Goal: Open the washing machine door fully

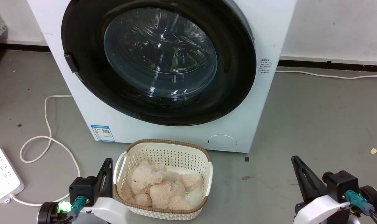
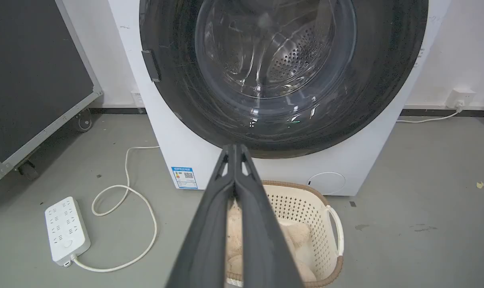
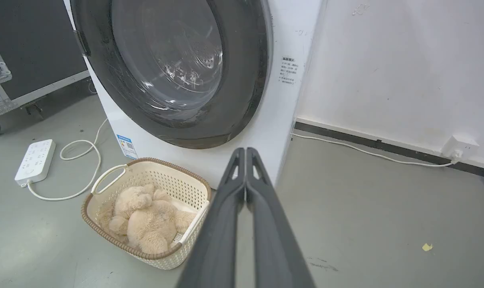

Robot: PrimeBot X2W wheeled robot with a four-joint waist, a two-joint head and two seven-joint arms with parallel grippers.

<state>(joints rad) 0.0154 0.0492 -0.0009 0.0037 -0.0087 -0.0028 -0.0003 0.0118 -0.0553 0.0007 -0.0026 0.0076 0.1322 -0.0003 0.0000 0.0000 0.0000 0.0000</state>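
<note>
A white power strip [image 1: 3, 174] lies at the left edge of the grey floor [image 1: 316, 118], its cord [image 1: 48, 137] looping toward the washing machine [image 1: 269, 102]. My left claw [image 1: 108, 163] hangs low just beside the left rim of a cream basket [image 1: 163, 146]. Its two dark fingers are pressed together tip to tip and hold nothing. The basket stands on the floor just in front of the machine, with a beige plush bear [image 1: 160, 186] lying inside. Above it, the washing machine door [image 1: 238, 77] sits shut against the white front, a glossy black ring around a bulging glass bowl through which the perforated drum shows. A small dark tab [image 1: 70, 62] marks the door's left edge. A blue label [image 1: 102, 133] sits at the front's lower left corner and a round flap [image 1: 221, 142] at its lower right. My right claw [image 1: 295, 159] hangs over bare floor, well apart from basket and machine, fingers closed on each other, empty. A yellow scrap [image 1: 374, 150] lies near the floor's right edge.
</note>
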